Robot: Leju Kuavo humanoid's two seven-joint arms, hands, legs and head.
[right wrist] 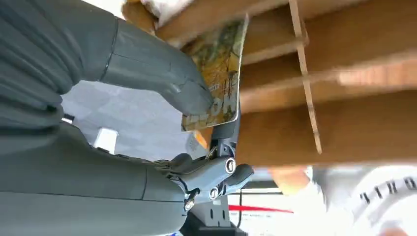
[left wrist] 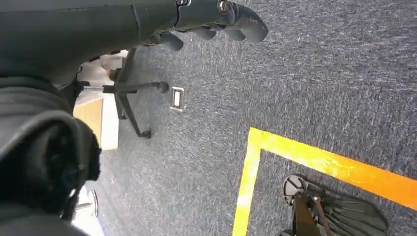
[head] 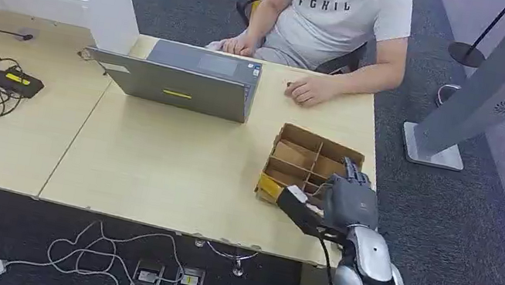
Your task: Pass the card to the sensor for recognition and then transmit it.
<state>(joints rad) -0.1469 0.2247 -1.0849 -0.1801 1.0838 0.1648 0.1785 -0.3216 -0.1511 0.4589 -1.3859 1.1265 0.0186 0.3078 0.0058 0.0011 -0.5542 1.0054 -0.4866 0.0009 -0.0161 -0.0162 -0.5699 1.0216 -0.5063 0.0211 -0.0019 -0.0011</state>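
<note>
A: Right hand (head: 349, 199) is at the brown cardboard divider box (head: 314, 153) on the pale wooden counter (head: 151, 164), thumb and fingers pinching a printed yellow-green card (right wrist: 219, 73) right at the box's near compartments.

B: Thin hold, by the look of the wrist view. The thumb covers one corner only, so I'd judge the card could pivot or slip as it comes away.

A: And the cardboard partitions (right wrist: 305, 73) sit just beside the card's edge. Catch one and the whole light box could drag along, and it's already near the counter's front edge.

B: Left hand (left wrist: 216, 19)?

A: Hanging over the grey carpet, fingers open, holding nothing.

B: Room to move?

A: Open counter to the left of the box. Beyond it, a grey open laptop (head: 182, 79) and a seated person's hand (head: 309, 90) resting on the counter, close to the box's far side. I'd steer wide of that.
</note>
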